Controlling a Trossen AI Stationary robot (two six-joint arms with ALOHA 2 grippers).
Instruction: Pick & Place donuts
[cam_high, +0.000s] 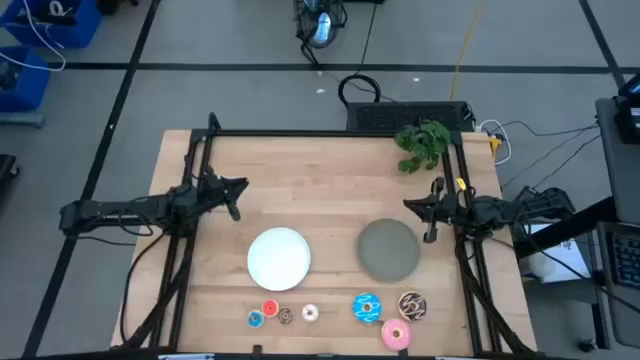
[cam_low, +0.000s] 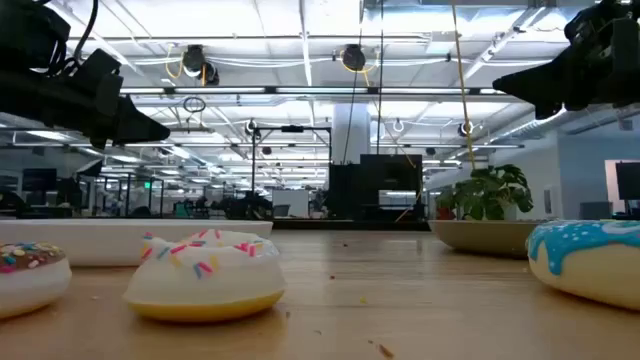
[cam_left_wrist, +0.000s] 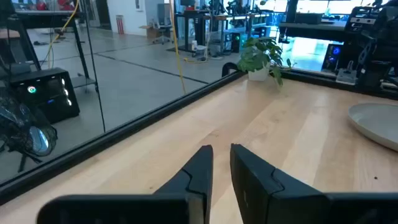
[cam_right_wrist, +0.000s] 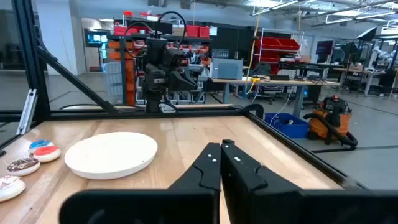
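Note:
The donuts lie in a row near the table's near edge. From left, the tiny ones are blue (cam_high: 255, 319), red (cam_high: 270, 308), brown (cam_high: 286, 316) and whitish (cam_high: 310, 314). The larger ones are blue (cam_high: 366, 307), speckled chocolate-brown (cam_high: 412, 304) and pink (cam_high: 396, 334). In the low view the brown (cam_low: 25, 275), the whitish (cam_low: 205, 278) and the larger blue donut (cam_low: 590, 262) rest flat on the wood. My left gripper (cam_high: 236, 190) hovers left of centre, its fingers (cam_left_wrist: 199, 171) a narrow gap apart around nothing. My right gripper (cam_high: 428, 212) hovers at the right, shut (cam_right_wrist: 221, 163) and empty.
A white plate (cam_high: 279, 257) and a grey plate (cam_high: 388, 249) lie side by side at mid-table, between the grippers and the donuts. A potted plant (cam_high: 423, 145) stands at the far right. Black frame rails (cam_high: 330, 133) border the table.

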